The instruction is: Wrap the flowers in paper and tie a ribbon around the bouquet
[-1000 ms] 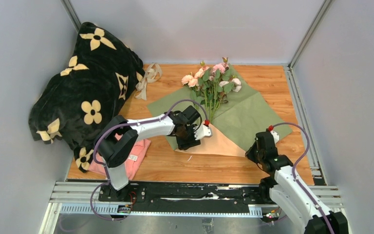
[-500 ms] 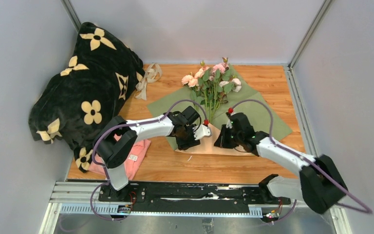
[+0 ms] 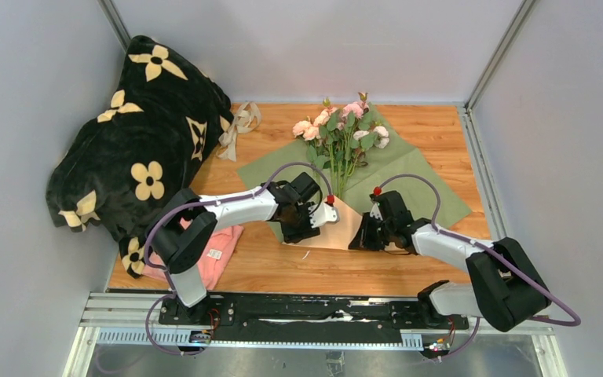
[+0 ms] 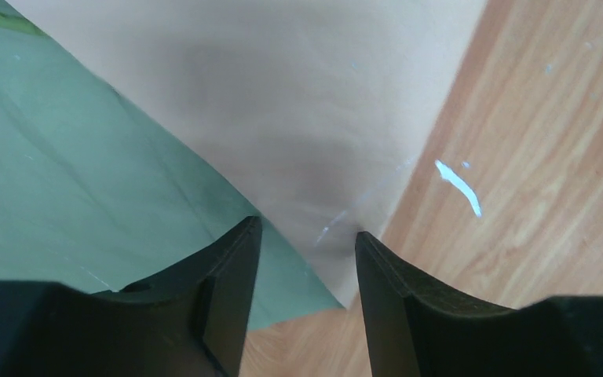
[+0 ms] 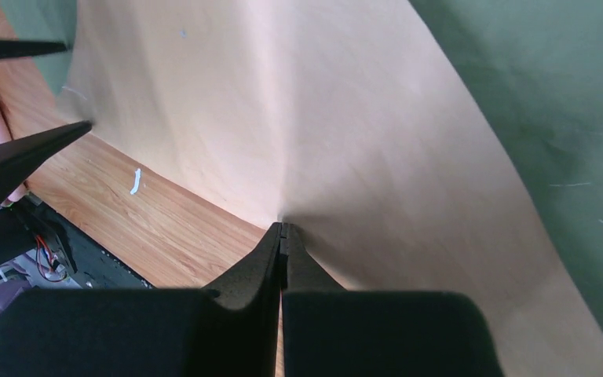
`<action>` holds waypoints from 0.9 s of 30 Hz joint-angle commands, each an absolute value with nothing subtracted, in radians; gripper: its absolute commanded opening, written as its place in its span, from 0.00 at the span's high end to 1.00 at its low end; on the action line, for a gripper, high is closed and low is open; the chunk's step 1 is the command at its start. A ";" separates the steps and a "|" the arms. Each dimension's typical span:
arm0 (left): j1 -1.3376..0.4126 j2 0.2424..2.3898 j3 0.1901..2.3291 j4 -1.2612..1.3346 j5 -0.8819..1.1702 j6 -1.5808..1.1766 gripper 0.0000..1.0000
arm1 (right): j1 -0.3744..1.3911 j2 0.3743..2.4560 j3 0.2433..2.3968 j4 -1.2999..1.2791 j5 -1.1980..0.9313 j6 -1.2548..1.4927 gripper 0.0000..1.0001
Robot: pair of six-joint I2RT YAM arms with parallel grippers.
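Nearest the arm bases, a small pink cloth with a white label lies at the left of the wooden worktop, partly under the edge of the black blanket. A tiny white scrap sits on the bare wood just in front of the paper.

The paper lies flat in the middle of the worktop, olive green side up. Its near corner is folded back as a peach-orange flap. Both hands are at this flap.

The left hand is at the flap's left end. Its fingers are spread, with the edge where peach meets green showing in the gap between them. They are not pinching anything.

The right hand is near the middle of the flap. Its fingers are pressed tight together, with the tips right at the flap's near edge. A soft crease runs up the peach surface from that spot. I cannot tell whether paper is caught between the tips.

Farther back, the flowers lie on the green side of the sheet. The pink and cream heads are at the far end and the thin green stems point toward the flap.

The cream ribbon is bunched loosely on the wood at the far left, close to the paper's left corner and just beside the blanket. The blanket is black with cream flower prints and is heaped against the left wall.
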State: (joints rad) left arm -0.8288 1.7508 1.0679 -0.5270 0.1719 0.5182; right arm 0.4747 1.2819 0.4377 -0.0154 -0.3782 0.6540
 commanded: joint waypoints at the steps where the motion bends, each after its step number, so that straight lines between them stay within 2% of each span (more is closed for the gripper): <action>1: -0.861 1.667 1.120 -0.666 0.205 0.567 0.46 | 0.456 1.298 0.387 -0.176 -0.261 0.620 1.00; 4: -0.928 1.620 1.174 -0.663 0.235 0.572 0.46 | 0.456 1.319 0.408 -0.179 -0.264 0.615 1.00; 5: -0.940 1.625 1.193 -0.655 0.243 0.563 0.49 | 0.456 1.322 0.413 -0.179 -0.263 0.614 1.00; 6: -0.952 1.641 1.212 -0.642 0.248 0.540 0.58 | 0.456 1.325 0.417 -0.179 -0.262 0.612 1.00; 8: -0.974 1.699 1.243 -0.605 0.232 0.507 0.87 | 0.456 1.327 0.422 -0.179 -0.259 0.610 1.00; 9: -0.985 1.731 1.248 -0.583 0.215 0.516 0.96 | 0.456 1.328 0.422 -0.179 -0.257 0.610 1.00; 10: -0.998 1.772 1.246 -0.560 0.196 0.526 1.00 | 0.455 1.328 0.420 -0.176 -0.257 0.610 1.00; 16: -1.007 1.866 1.218 -0.489 0.114 0.599 1.00 | 0.435 1.326 0.397 -0.151 -0.273 0.617 1.00; 27: -1.006 1.733 0.967 -0.588 0.051 0.713 1.00 | 0.401 1.308 0.369 -0.159 -0.263 0.599 1.00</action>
State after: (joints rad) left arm -1.0069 1.7756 1.0710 -0.4541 0.1081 0.6556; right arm 0.4294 1.2842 0.4297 -0.0208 -0.4084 0.6548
